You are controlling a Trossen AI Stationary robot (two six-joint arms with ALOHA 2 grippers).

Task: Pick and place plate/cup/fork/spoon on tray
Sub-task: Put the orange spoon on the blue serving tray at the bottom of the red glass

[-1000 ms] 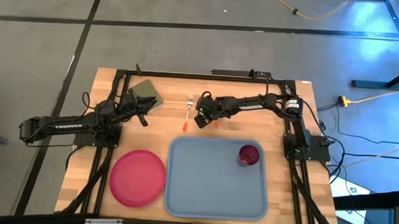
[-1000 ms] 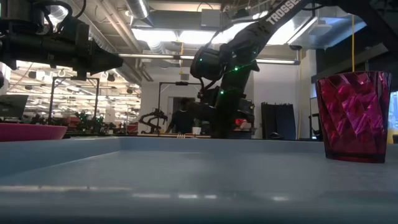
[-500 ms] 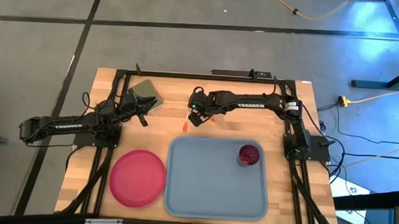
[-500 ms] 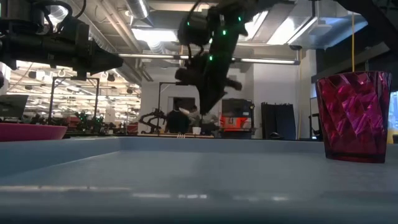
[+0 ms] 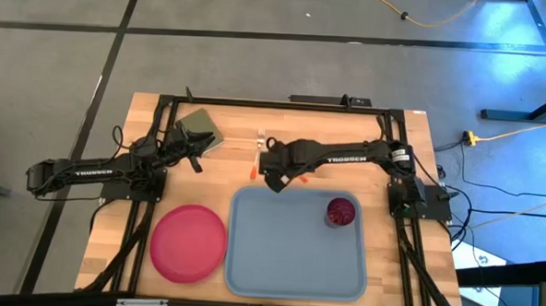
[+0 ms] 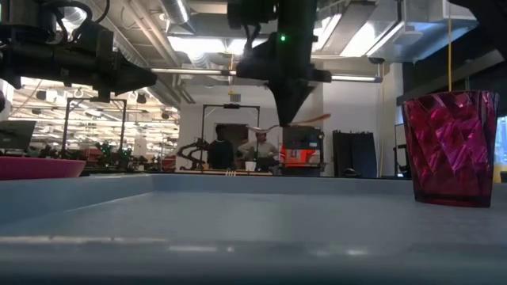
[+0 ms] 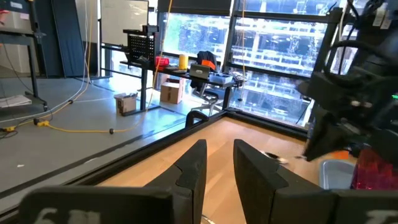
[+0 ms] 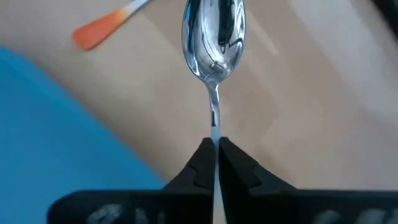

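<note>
My right gripper (image 5: 277, 175) is shut on the spoon (image 8: 214, 31), which has a silver oval bowl and an orange handle (image 5: 299, 179). It holds the spoon above the wood just beyond the far edge of the light-blue tray (image 5: 287, 264). The fork (image 5: 257, 152) lies flat on the table left of it. The dark-red cup (image 5: 341, 212) stands upright in the tray's far right part. The pink-red plate (image 5: 189, 243) lies on the table left of the tray. My left gripper (image 5: 196, 159) hovers open and empty near the olive-green pad (image 5: 200, 127). My right gripper pinches the pale front end of the spoon's handle, just behind the silver neck, between its two fingertips. The fingers (image 6: 289, 95) point down from above and lie across the spoon. The spoon is lifted clear of the table, about level, with its orange handle (image 6: 319, 118) sticking out to one side.
The fork's orange handle (image 8: 102, 30) lies close to the held spoon, near the tray's far left corner (image 8: 50, 124). The cup also shows in the low view (image 6: 451, 146). People stand in the room beyond the table (image 6: 257, 150).
My right gripper has risen from the table with the spoon, which now hangs lifted clear. It swung first toward the fork, then came back a little toward the tray's far edge, and has turned a little, with its fingers pointing down at a slight slant.
</note>
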